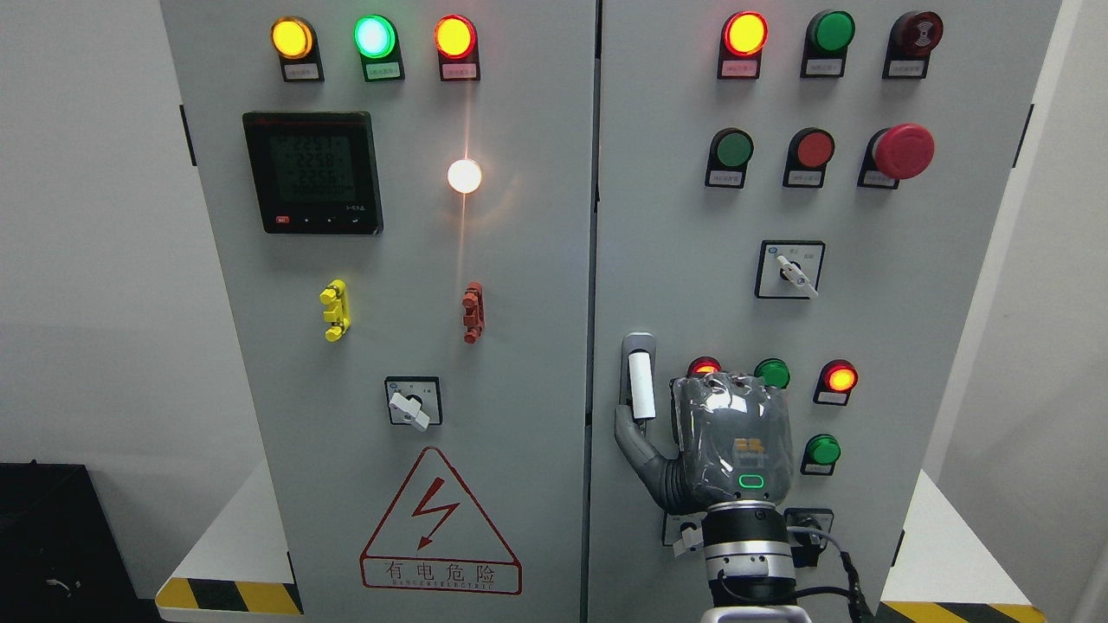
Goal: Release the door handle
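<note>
White and upright, the door handle [640,383] is seen as a short bar set in a grey metal bracket at the left edge of the right cabinet door [909,329], just beside the seam between the two doors. The right robot hand [723,441] is raised directly to the right of it, its back turned to the camera; the thumb [634,441] is stretched out to the handle's lower end, though contact cannot be judged. The other fingers are folded behind the palm, so whether anything is gripped cannot be told. Grey panels are covered with lit indicator lamps [456,36], a red mushroom button [903,151] and a digital meter [312,172]. White walls are seen on both sides.
</note>
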You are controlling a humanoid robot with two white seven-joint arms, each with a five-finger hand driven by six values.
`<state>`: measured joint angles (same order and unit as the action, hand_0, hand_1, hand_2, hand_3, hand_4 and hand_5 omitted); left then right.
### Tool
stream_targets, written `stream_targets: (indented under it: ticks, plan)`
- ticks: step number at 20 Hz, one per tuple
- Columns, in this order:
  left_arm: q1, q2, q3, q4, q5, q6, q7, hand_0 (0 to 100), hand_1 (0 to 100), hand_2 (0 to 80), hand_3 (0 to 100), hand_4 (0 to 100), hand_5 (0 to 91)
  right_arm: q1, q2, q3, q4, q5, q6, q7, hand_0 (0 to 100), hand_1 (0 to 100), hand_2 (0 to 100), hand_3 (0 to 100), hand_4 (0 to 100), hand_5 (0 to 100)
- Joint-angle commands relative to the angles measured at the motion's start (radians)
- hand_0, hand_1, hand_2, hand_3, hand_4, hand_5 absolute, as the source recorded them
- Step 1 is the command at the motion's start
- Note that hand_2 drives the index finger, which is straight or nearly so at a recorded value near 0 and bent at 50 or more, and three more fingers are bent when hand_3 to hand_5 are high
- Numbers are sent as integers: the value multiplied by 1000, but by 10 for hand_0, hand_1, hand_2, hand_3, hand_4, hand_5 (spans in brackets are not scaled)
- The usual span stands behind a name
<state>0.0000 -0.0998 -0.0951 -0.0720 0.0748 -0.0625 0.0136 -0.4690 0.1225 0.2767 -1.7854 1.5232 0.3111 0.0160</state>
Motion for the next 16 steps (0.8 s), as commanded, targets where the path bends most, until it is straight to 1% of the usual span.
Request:
stream_targets:
  ticks: [1,5,16]
  plan:
    - [17,0,0,1,0,0,0,120,556,0,0,0,0,3,0,-8,-3,0,0,-4,460,302,990,1000,1000,1000]
    - [17,0,0,0,0,0,0,120,556,0,0,0,0,3,0,-8,-3,0,0,-4,484,306,989,1000,1000,1000]
    - [17,0,0,0,-1,0,0,120,556,0,0,0,0,4,-1,-14,-3,0,2,-7,485,324,990,1000,1000,1000]
